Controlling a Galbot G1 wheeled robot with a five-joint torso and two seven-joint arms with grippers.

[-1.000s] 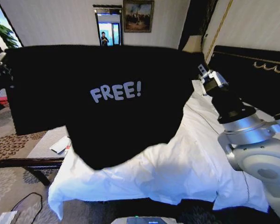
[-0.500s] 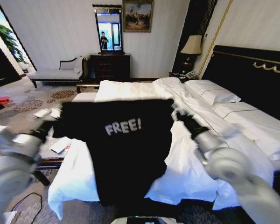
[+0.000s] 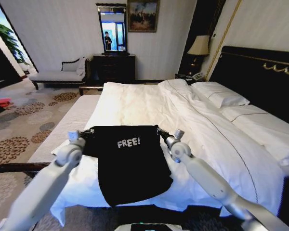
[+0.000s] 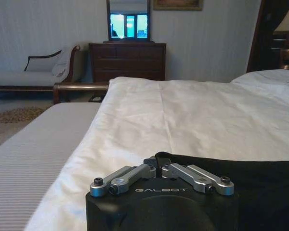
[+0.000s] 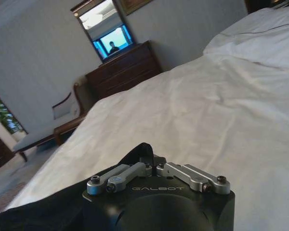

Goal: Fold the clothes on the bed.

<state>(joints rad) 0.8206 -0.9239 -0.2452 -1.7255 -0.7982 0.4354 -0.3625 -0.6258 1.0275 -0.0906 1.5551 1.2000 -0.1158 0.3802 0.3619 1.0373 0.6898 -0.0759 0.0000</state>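
Head view: nearest the camera, the hem of the black T-shirt [image 3: 130, 163] hangs over the foot edge of the bed [image 3: 216, 139], while its upper part with the white "FREE!" lettering is held stretched between the two grippers over the white duvet [image 3: 135, 103]. Just above that lettering the two pincers sit at the shoulder corners: the left gripper [image 3: 86, 133] at the shirt's left shoulder, the right gripper [image 3: 162, 133] at its right one, both low over the bedding. In the left wrist view the left gripper [image 4: 156, 163] has its linkage drawn in and a fold of black cloth rises between the fingers, so it reads as pinched on the T-shirt [image 4: 260, 183]; the right wrist view shows the same at the right gripper [image 5: 147, 155], with the T-shirt [image 5: 43, 211] trailing away behind it. The step in hand looks like spreading the shirt flat before the first fold. To do it well, both pincers should hold the shoulder line taut and level between them, so the cloth lies without wrinkles and the collar edge runs square to the bed's edge; any release ought to come only once the cloth rests fully on the duvet. With the hem drooping off the foot, the weight could drag the shirt toward the floor, so setting it further ahead of the pincers, onto the open duvet beyond them, would give a steadier base. Far beyond stand the dark dresser [image 3: 113, 67] and mirror [image 3: 111, 29].
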